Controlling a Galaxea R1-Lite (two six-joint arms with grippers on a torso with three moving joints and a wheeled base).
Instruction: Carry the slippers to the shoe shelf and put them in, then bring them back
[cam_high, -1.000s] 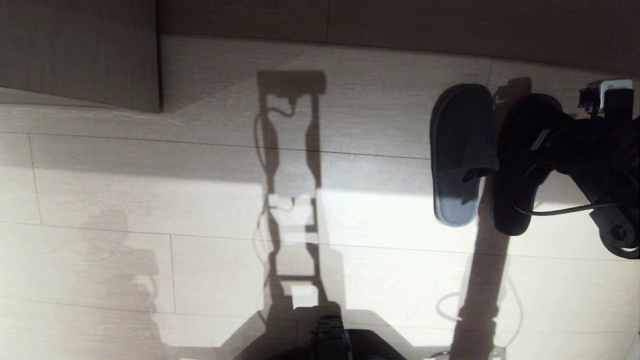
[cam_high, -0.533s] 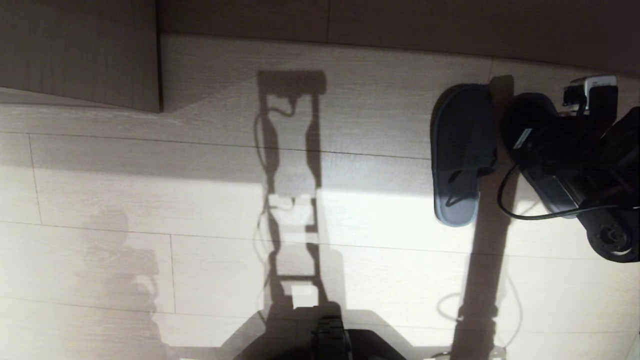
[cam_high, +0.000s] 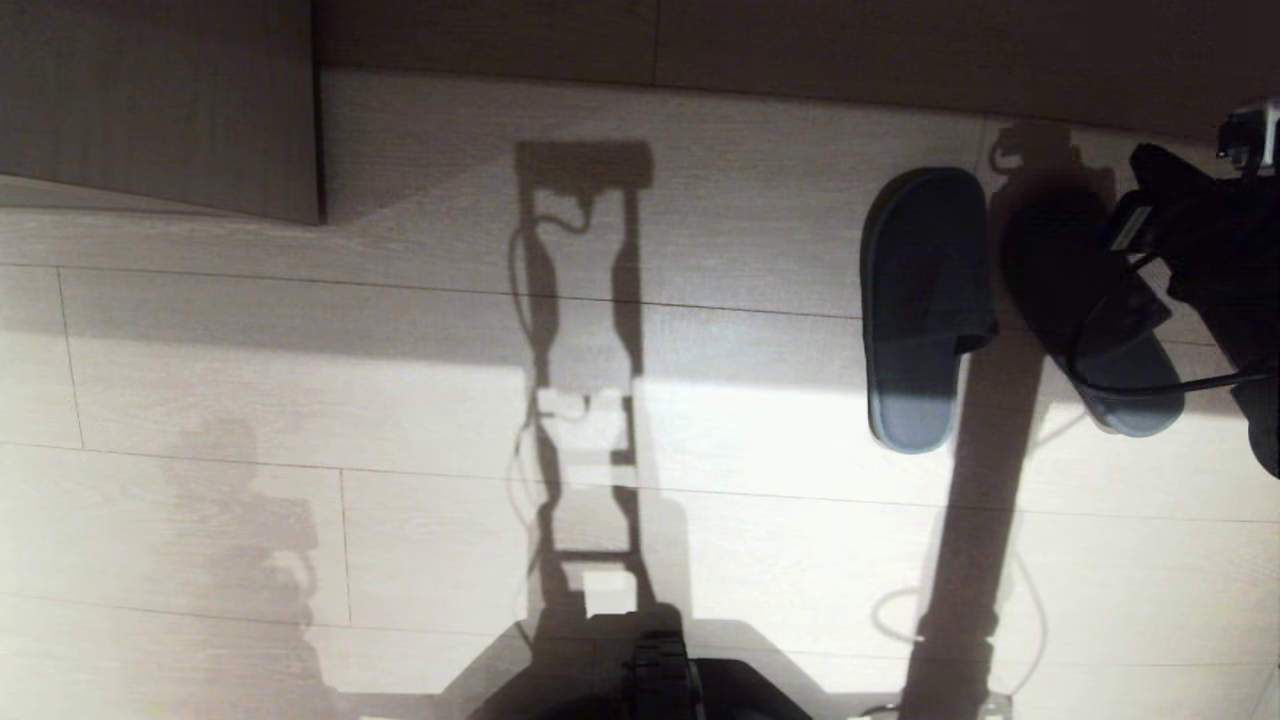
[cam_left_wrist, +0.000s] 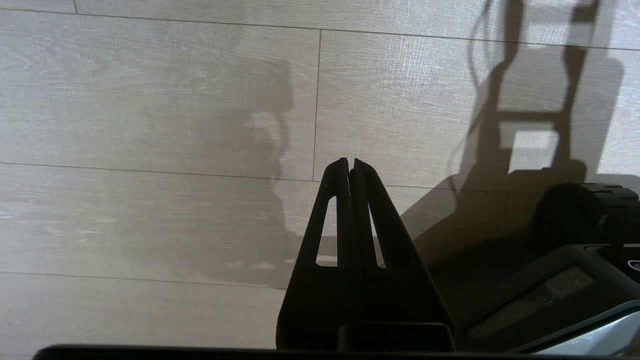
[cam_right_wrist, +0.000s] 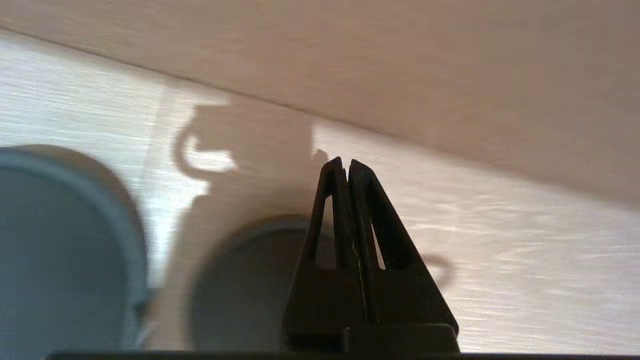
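Two grey-blue slippers lie on the pale floor at the right of the head view. The first slipper (cam_high: 925, 310) lies straight. The second slipper (cam_high: 1095, 330) is tilted, its heel out to the right, and my right arm partly covers it. My right gripper (cam_high: 1145, 160) is shut and empty and hovers above that slipper's toe, pointing at the wall. The right wrist view shows the shut gripper (cam_right_wrist: 346, 162) over the second slipper (cam_right_wrist: 245, 285), with the first slipper (cam_right_wrist: 60, 240) beside it. My left gripper (cam_left_wrist: 350, 161) is shut, parked over bare floor. No open cubby of the shoe shelf shows.
A beige wood-grain panel (cam_high: 160, 100) stands at the far left; I cannot tell whether it belongs to the shoe shelf. A board (cam_high: 800, 50) runs along the far edge behind the slippers. My base (cam_high: 660, 680) sits at the near edge. A black cable (cam_high: 1160, 385) crosses the second slipper.
My right arm has swung away to the right and toward the wall, uncovering the second slipper. The first slipper has not moved. The gripper stayed shut.
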